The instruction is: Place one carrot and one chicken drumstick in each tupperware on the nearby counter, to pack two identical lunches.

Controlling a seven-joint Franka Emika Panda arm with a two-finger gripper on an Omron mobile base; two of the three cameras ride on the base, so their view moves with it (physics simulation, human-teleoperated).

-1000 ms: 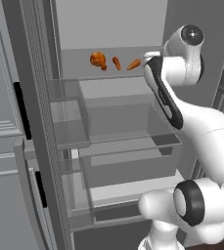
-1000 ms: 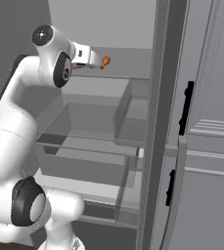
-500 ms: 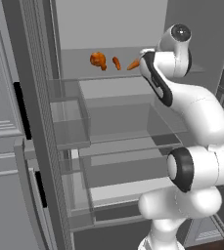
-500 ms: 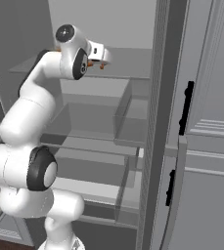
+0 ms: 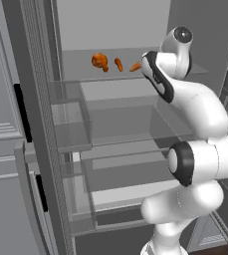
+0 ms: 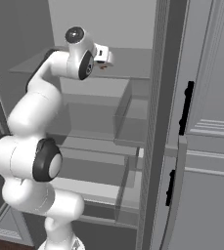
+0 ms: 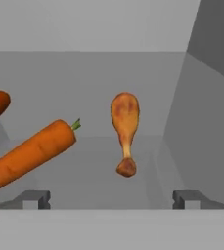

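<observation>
While the gripper (image 7: 111, 199) faced the fridge's top shelf (image 5: 135, 77), its jaws stood wide apart and held nothing.

A chicken drumstick (image 7: 124, 132) lay straight ahead of the fingertips (image 7: 34, 199), long axis running away from the hand, knobbed bone end nearest. A carrot (image 7: 28, 156) lay left of it, slanted, leafy end toward the drumstick. Both rested on the shelf, with another drumstick (image 5: 100, 62) further left.

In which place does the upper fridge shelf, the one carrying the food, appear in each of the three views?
Left base view: upper fridge shelf at upper middle, left of the arm.
Right base view: upper middle, right of the arm.
Hand view: lower half, under the carrot and chicken drumstick.
Shared landmark: the pale back wall above it.
</observation>
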